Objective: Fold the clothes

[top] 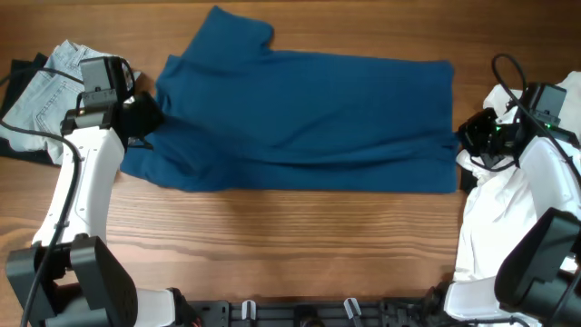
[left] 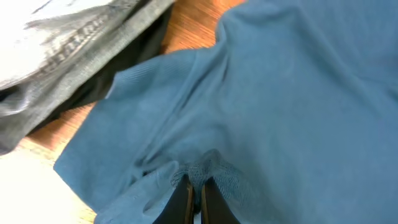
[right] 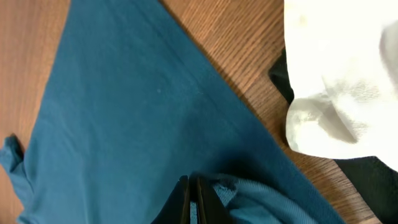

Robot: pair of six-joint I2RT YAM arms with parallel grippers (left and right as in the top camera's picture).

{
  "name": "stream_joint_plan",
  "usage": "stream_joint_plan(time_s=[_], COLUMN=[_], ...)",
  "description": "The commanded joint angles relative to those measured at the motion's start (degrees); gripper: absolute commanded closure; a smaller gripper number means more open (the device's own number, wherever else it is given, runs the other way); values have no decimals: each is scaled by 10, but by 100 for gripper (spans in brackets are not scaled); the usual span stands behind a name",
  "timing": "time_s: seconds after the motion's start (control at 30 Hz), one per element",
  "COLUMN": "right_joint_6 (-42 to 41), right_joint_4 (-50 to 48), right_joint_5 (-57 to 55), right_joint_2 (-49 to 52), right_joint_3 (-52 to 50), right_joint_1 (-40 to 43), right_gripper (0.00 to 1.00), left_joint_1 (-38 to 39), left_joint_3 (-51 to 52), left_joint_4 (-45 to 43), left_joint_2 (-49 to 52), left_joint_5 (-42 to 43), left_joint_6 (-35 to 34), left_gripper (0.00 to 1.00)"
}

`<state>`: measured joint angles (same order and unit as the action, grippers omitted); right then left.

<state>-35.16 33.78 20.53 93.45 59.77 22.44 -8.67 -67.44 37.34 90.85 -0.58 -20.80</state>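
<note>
Light: bright, even, diffuse, from overhead. Shadows: faint, soft, along the lower edge of the shirt [top: 309, 109] on the counter [top: 300, 236]. Overhead view: sharp throughout, wood grain crisp. Left wrist view: soft and smeared; pale jeans [left: 56, 37] washed out. Right wrist view: white cloth [right: 348, 68] overexposed, folds barely legible.

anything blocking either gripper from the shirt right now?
Nothing visible. The left gripper and right gripper are both shut on the shirt, at opposite ends. The jeans on the left and the white cloth on the right lie beside it, not over it.
</note>
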Motion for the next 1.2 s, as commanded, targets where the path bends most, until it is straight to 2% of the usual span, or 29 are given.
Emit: stream_joint_plan(time_s=[0.0,0.17,0.2,0.23,0.27,0.3,0.37,0.47,0.53,0.63,0.73,0.83,0.93,1.0,1.07,1.17], right_joint_6=[-10,-3,10,31,47,68,83,82,82,82,82,82,82,82,82,82], right_joint_4=[-3,-9,-10,-11,-5,7,27,40,41,40,40,40,40,40,42,44], right_joint_5=[-32,-42,-37,-33,-31,-29,-30,-29,-30,-32,-32,-32,-32,-32,-32,-32], right_joint_2=[10,10,10,10,10,10,10,10,10,10,10,10,10,10,10,10], right_joint_3=[1,1,1,1,1,1,1,1,1,1,1,1,1,1,1,1], right_joint_1=[0,0,0,0,0,0,0,0,0,0,0,0,0,0,0,0], right_gripper=[96,96,92,81,58,49,46,45,45,44,43,43,43,43,42,42], left_joint_1=[2,2,2,2,2,2,2,8,23,60,90,99,99,99,99,96], left_joint_3=[3,3,3,3,3,3,3,3,9,48,84,113,129,131,131,116], left_joint_4=[-2,-3,2,7,14,27,44,91,115,105,81,53,0,-32,-39,-9], left_joint_2=[14,42,46,49,49,48,47,47,47,48,48,49,49,49,49,41], left_joint_5=[-61,-70,-70,-70,-65,-45,14,115,115,114,114,91,91,91,98,115], left_joint_6=[-47,-71,-71,-71,-68,-45,19,104,126,131,131,129,125,106,96,70], left_gripper=[96,96,96,93,78,53,42,41,40,36,36,43,58,63,95,96])
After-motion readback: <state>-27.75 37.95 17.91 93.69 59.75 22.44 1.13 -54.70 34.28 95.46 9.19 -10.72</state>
